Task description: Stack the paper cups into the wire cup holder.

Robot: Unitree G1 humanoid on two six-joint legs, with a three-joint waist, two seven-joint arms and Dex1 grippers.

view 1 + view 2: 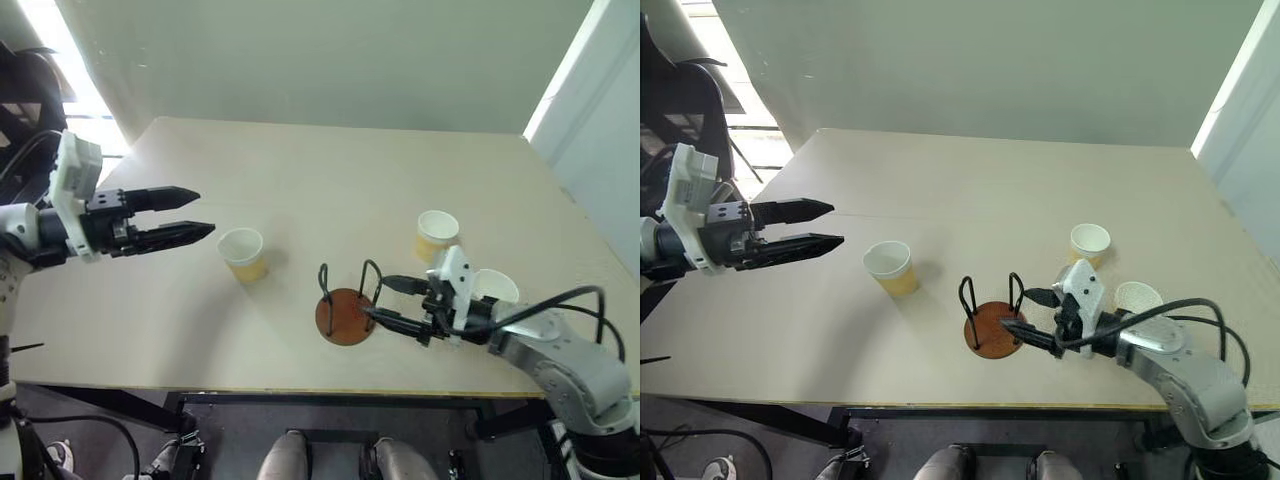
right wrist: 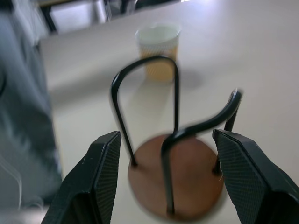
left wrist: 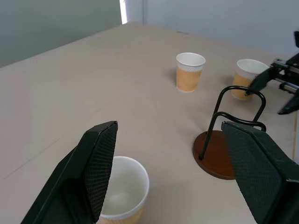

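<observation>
Right now the wire cup holder (image 1: 345, 310) stands empty near the bench (image 1: 300, 190) front, beside the right gripper (image 1: 378, 298) with open fingers, so the left gripper (image 1: 200, 212), fingers open too, should gently grab the closest paper cup (image 1: 242, 253) by its sides

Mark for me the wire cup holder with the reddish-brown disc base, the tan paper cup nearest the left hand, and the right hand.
wire cup holder (image 1: 338, 318): left eye view, on its reddish-brown disc base.
tan paper cup (image 1: 247, 266): left eye view, on its side wall.
right hand (image 1: 376, 298): left eye view, midway between its two fingertips.
</observation>
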